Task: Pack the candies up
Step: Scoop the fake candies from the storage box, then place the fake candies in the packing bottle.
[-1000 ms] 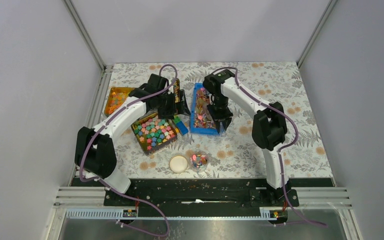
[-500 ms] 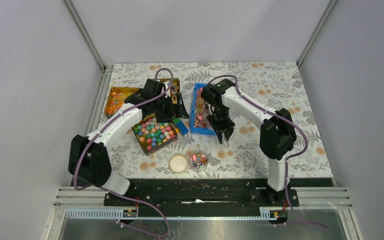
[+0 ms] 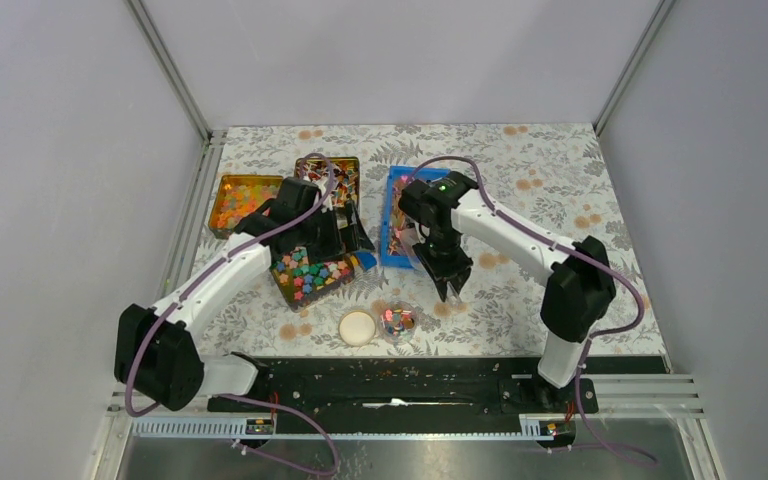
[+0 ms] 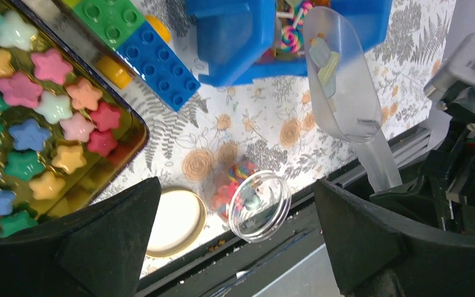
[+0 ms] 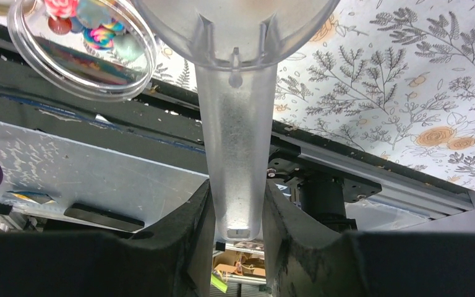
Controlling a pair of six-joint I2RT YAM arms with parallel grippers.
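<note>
The candies lie in a blue tray (image 3: 397, 190), also seen in the left wrist view (image 4: 235, 37). My right gripper (image 3: 450, 280) is shut on the handle of a clear plastic scoop (image 5: 235, 154), held just off the tray's near end. The scoop's bowl (image 4: 340, 80) holds a few candies (image 4: 325, 62). A small clear jar (image 3: 397, 320) with several candies inside stands near the front edge, and it also shows in both wrist views (image 4: 260, 204) (image 5: 83, 46). Its cream lid (image 3: 357, 327) lies beside it on the left. My left gripper (image 3: 352, 235) is open and empty (image 4: 236, 185), over the star tray's right edge.
A gold tray of pastel star blocks (image 3: 305, 270) sits left of the blue tray. Blue and green toy bricks (image 4: 142, 43) lie between them. A tin of orange-yellow balls (image 3: 235, 200) and another tin (image 3: 330, 175) stand farther back left. The black front rail (image 3: 390, 375) runs below the jar.
My right arm drew the scoop out of the blue tray and toward the near edge, closer to the jar. My left arm pulled back toward the front over the star tray.
</note>
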